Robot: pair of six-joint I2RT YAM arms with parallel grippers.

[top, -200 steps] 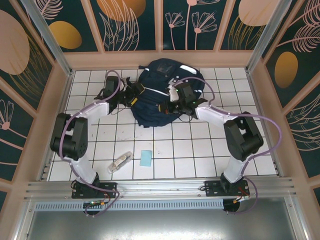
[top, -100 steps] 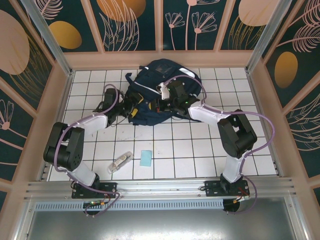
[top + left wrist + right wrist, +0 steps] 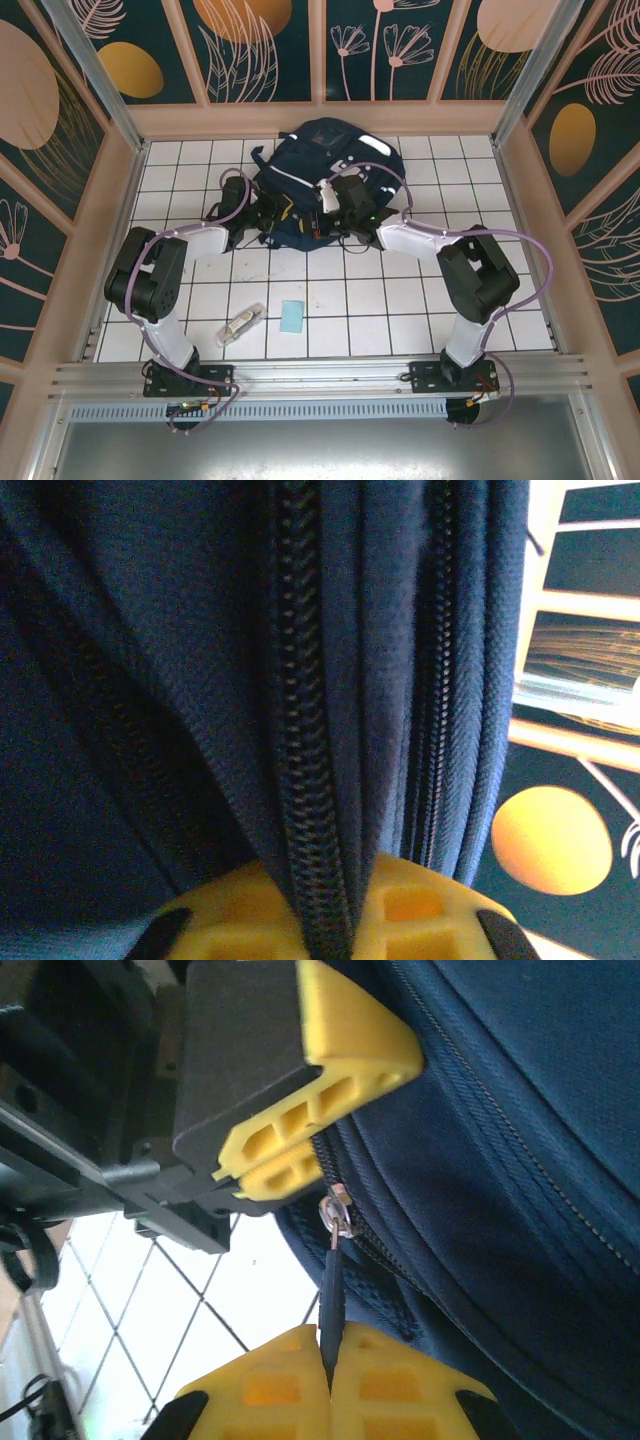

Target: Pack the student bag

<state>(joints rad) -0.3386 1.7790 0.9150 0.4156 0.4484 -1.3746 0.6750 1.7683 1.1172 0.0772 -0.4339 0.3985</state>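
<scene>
The student bag lies at the far centre of the desk, navy bulk slumped twd the arms, and both arms reach into its near edge. Its zip track is the axis that matters: in the L wrist view it runs straight away from the fingers, up the frame, btw folds of fabric. The L gripper is clamped narrow on that seam, fabric + teeth pinched btw the yellow pads. Just beside that pinch sits the slider. Its thin dark zip pull leads straight into the R gripper, which is closed tight on the tab. So R has the pull and L is the anchor, w/ the two grippers close together. I'd judge the next move is R dragging the slider along the track away from L's pinch, pull kept in line w/ the teeth or it may jam. Can't tell from here if that opens or closes the zip. Well apart, nearer the arm bases, a clear packet and a blue square lie on the desk, not yet packed.
</scene>
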